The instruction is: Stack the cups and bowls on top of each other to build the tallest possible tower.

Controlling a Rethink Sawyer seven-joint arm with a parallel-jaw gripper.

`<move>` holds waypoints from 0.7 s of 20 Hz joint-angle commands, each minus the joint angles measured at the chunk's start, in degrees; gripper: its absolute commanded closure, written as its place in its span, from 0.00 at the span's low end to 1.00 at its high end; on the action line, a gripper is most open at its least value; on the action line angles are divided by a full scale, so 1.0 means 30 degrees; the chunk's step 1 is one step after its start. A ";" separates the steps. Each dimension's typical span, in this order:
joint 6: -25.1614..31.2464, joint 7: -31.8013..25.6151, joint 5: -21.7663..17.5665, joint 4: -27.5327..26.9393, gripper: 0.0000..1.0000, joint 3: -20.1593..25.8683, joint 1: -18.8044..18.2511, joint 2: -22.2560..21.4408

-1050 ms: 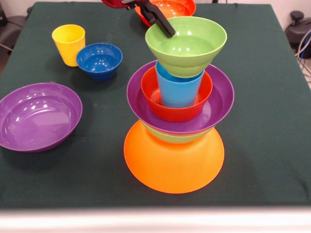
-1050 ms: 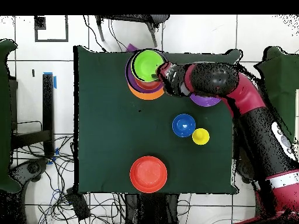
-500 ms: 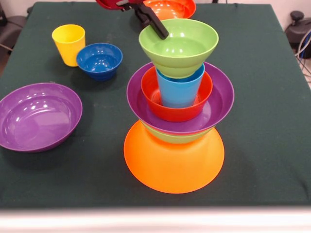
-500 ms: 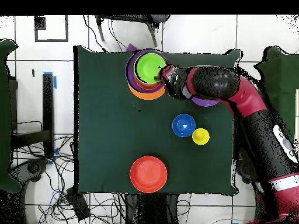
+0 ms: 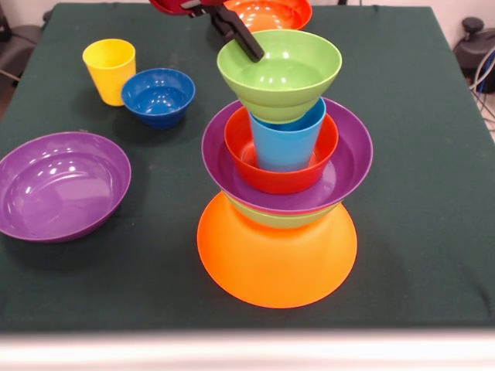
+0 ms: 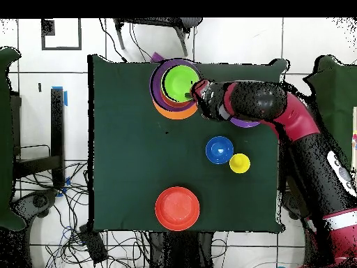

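Note:
The tower stands near the table's front: an upturned orange bowl [image 5: 276,259] as base, then a green bowl [image 5: 278,219], a purple bowl [image 5: 349,158], a red-orange bowl [image 5: 238,151] and the light blue cup [image 5: 286,143]. A second green bowl [image 5: 288,73] sits on the cup's mouth, shifted left of centre. My gripper [image 5: 249,49] comes down from above and is shut on that bowl's far left rim; overhead it shows as the gripper [image 6: 195,91] beside the green bowl [image 6: 178,80].
A yellow cup [image 5: 109,69] and a small dark blue bowl [image 5: 158,95] stand at the far left. A loose purple bowl [image 5: 62,185] lies at the near left. A red-orange bowl [image 5: 271,11] sits at the far edge behind the arm.
The gripper has carried the top green bowl a little to the left over the blue cup. Nothing else on the table has moved.

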 commanded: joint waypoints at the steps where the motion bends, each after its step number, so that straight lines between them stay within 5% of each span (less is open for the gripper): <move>1: -0.0633 -0.4172 -0.1173 0.0653 1.00 0.0236 0.0324 0.0593; 14: -0.1130 -0.3648 -0.1297 0.0719 1.00 0.0181 0.0577 0.0562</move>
